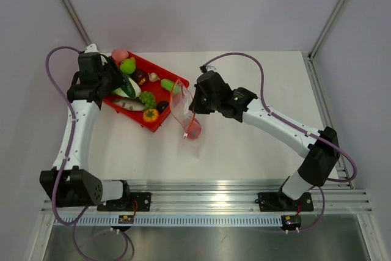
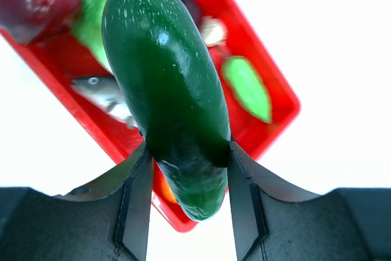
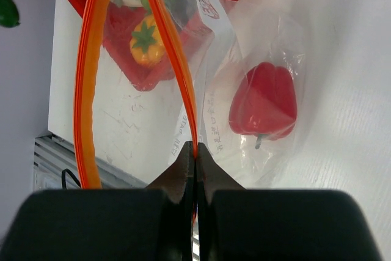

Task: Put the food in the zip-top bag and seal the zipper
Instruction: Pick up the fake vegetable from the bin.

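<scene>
— What does the left gripper hold?

— Its two fingers are pressed against both sides of a dark green toy cucumber, smooth and with pale speckles. They pinch it near one end. The cucumber is over the red rectangular plastic tray. I cannot tell whether its far end touches something in the tray.

— And the right gripper?

— Its fingers are pressed together on the orange-red zipper strip of the clear crinkly plastic bag. One side of the strip goes into the fingers and the other side bows away, so the mouth of the bag stands open.

— Where is the bag?

— It is just beside the right corner of the tray, between the tray and the right gripper, and its lower part lies on the white table.

— Is some food inside?

— Yes, a red toy bell pepper lies in the bottom of the bag. An orange toy fruit with a green top is in the tray, seen through the plastic.
</scene>
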Controlling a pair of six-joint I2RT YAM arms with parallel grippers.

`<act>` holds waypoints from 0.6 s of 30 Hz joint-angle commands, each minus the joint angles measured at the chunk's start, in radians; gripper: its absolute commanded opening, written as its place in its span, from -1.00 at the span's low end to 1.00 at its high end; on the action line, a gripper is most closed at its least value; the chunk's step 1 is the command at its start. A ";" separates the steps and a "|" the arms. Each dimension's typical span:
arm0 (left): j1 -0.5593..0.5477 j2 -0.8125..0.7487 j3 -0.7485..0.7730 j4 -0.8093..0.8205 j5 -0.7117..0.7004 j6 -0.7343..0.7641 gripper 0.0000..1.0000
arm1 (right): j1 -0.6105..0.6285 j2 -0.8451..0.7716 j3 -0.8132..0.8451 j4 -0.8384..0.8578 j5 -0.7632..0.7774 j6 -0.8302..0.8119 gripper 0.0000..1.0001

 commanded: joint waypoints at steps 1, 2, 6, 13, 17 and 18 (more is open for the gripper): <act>-0.032 -0.105 0.047 -0.016 0.084 0.019 -1.00 | 0.005 0.020 0.058 0.032 -0.007 -0.014 -1.00; -0.058 -0.126 0.053 -0.016 0.116 0.017 -1.00 | 0.005 0.024 0.063 0.029 -0.010 -0.014 -1.00; -0.188 -0.194 0.079 -0.008 0.142 -0.010 -1.00 | 0.005 0.049 0.089 0.028 -0.018 -0.012 -1.00; -0.362 -0.209 0.061 0.066 0.193 -0.058 -1.00 | 0.005 0.049 0.112 0.025 -0.024 -0.011 -1.00; -0.411 -0.179 0.049 0.085 0.194 -0.052 -1.00 | 0.005 0.038 0.112 0.019 -0.018 -0.009 -1.00; -0.422 -0.179 0.040 0.098 0.191 -0.050 -1.00 | 0.005 0.037 0.112 0.017 -0.018 -0.009 -1.00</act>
